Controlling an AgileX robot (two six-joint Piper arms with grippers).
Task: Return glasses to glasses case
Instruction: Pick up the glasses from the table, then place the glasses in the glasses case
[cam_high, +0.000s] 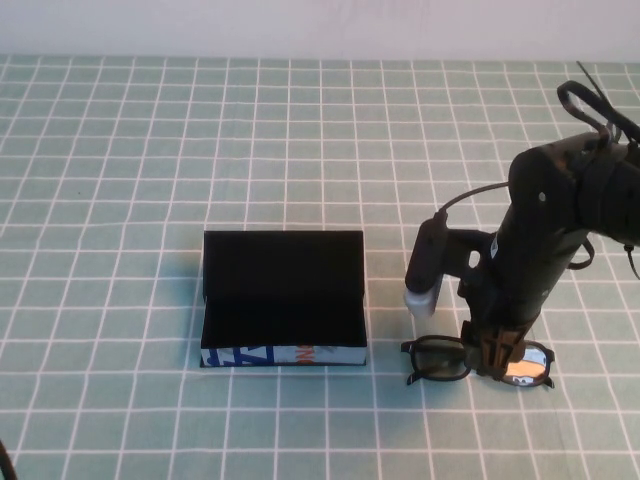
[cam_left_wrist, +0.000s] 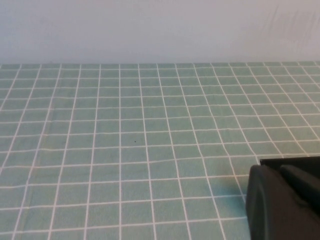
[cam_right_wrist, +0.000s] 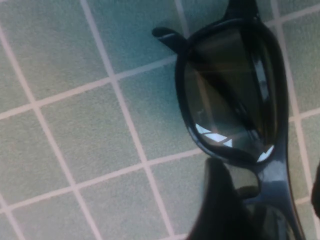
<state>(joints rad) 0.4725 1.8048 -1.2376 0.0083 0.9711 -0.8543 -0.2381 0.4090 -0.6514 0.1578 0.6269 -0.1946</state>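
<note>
The glasses case (cam_high: 285, 355) stands open at the table's middle left, lid raised at the back, black inside, nothing in it. The black glasses (cam_high: 438, 358) lie flat on the cloth to its right, near the front edge. My right gripper (cam_high: 495, 350) is down over their bridge, open, with one finger (cam_right_wrist: 215, 210) on each side of it. A dark lens (cam_right_wrist: 225, 95) shows in the upper right of the right wrist view. My left gripper (cam_left_wrist: 285, 200) shows only as a dark shape in the left wrist view and is out of the high view.
A green cloth with a white grid (cam_high: 150, 150) covers the table up to a pale wall at the back. A strip of cloth about one tile wide separates the case from the glasses. A straight black edge (cam_left_wrist: 295, 161) shows behind the left gripper.
</note>
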